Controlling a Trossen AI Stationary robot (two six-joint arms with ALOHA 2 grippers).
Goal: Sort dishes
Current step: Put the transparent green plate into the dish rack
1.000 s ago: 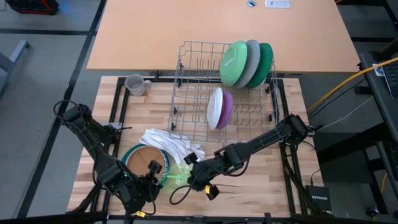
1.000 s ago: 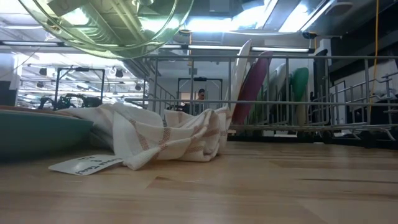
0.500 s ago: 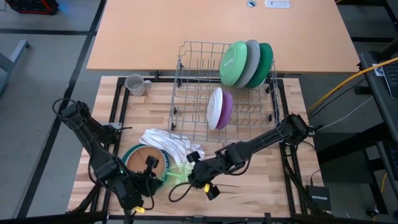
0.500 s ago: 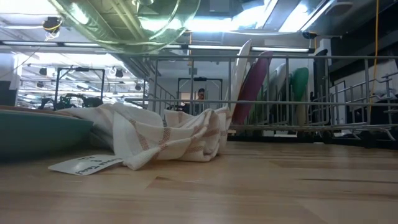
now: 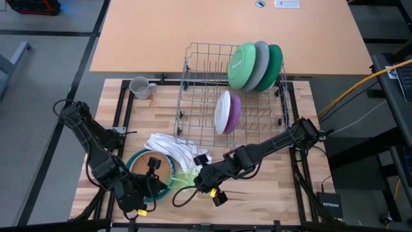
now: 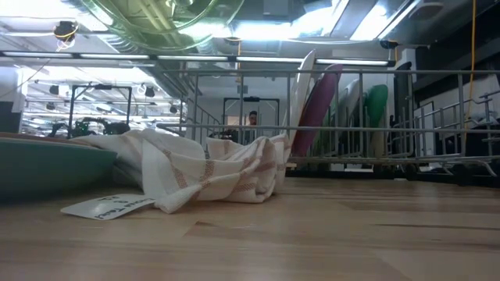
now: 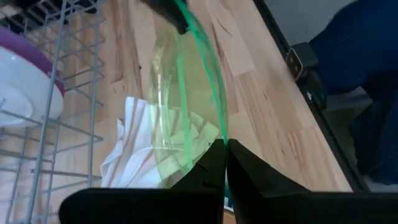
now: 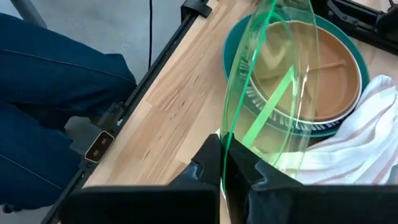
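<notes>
— What does the wooden tabletop (image 5: 270,193) hold?

— A wire rack (image 5: 206,77) at the back. A green plate (image 5: 241,64), a grey plate (image 5: 259,61) and a darker green plate (image 5: 275,64) stand on edge in its far corner; a white plate (image 5: 223,111) and a purple plate (image 5: 235,111) stand nearer the front. A grey mug (image 5: 140,87) sits off the rack's left end.

— And in front?

— A striped cloth (image 5: 174,149) lies crumpled beside a teal plate (image 5: 136,160), which carries a brown bowl (image 5: 154,166).

— Where are the hands?

— Both meet over the front edge on a clear green glass plate (image 5: 183,179), held up off the wood on edge. The left hand (image 7: 225,163) is pinched shut on its rim from one side; the right hand (image 8: 222,163) is clamped on the rim from the other.

— Anyone in the room?

— Dark blue trouser legs (image 8: 56,93) stand beside the tabletop, and a person (image 6: 251,119) shows far behind the rack.
</notes>
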